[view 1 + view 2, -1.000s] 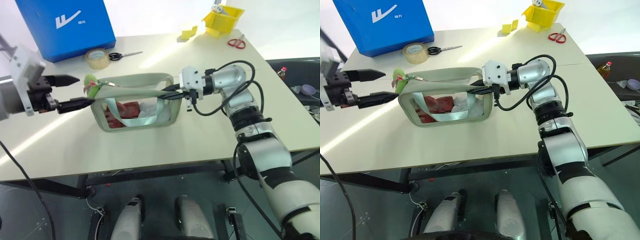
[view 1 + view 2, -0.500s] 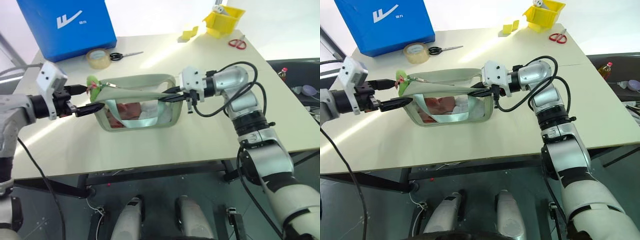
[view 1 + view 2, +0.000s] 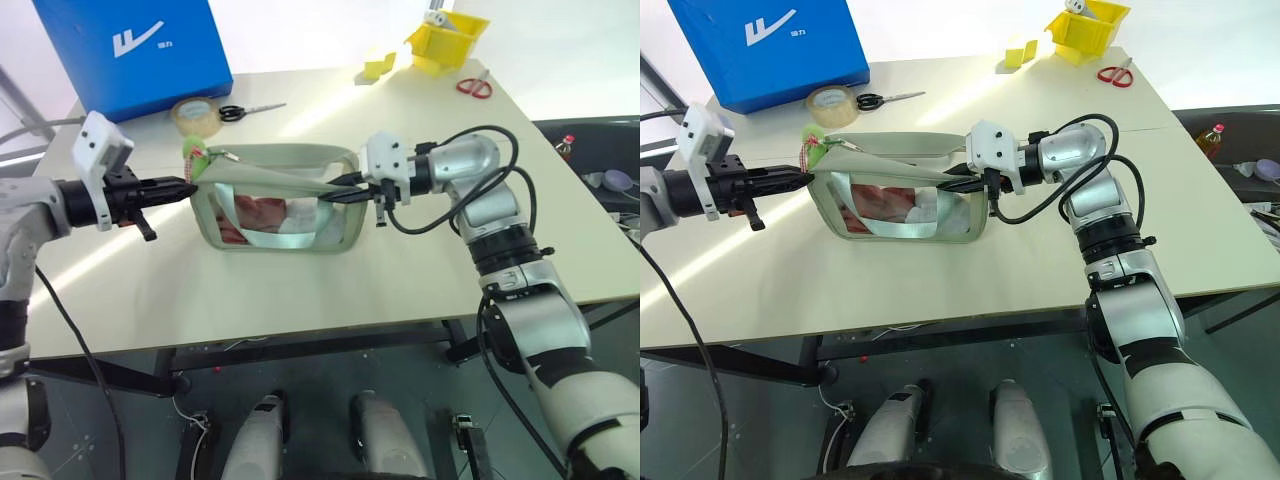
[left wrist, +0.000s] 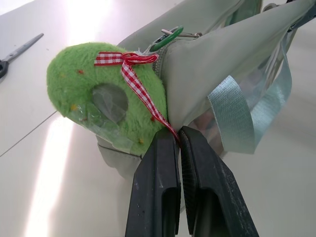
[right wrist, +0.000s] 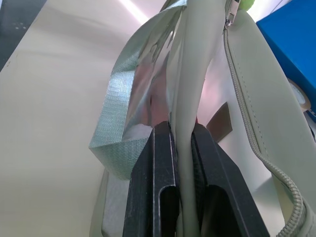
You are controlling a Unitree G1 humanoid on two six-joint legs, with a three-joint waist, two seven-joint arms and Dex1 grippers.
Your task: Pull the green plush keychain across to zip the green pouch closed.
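Observation:
The green pouch (image 3: 280,215) stands mid-table, its clear side showing red and white contents. The green plush keychain (image 3: 192,156), with a red gingham ribbon, hangs at the pouch's left end on the zipper pull. My left gripper (image 3: 188,186) comes in from the left just under the plush. In the left wrist view the left gripper (image 4: 177,132) is shut, pinching the ribbon tail at the lower edge of the keychain (image 4: 94,98). My right gripper (image 3: 335,190) is shut on the pouch's fabric rim at its right end, and the right wrist view shows fabric (image 5: 185,163) between the fingers (image 5: 160,163).
At the back left stand a big blue box (image 3: 130,50), a tape roll (image 3: 195,117) and black scissors (image 3: 245,109). A yellow bin (image 3: 447,40) and red scissors (image 3: 474,84) sit at the back right. The table's front edge (image 3: 300,335) runs well below the pouch.
My left gripper closed in on the plush and went from wide open to shut at its lower edge. The pouch's left end shifted slightly. The right gripper kept its hold.

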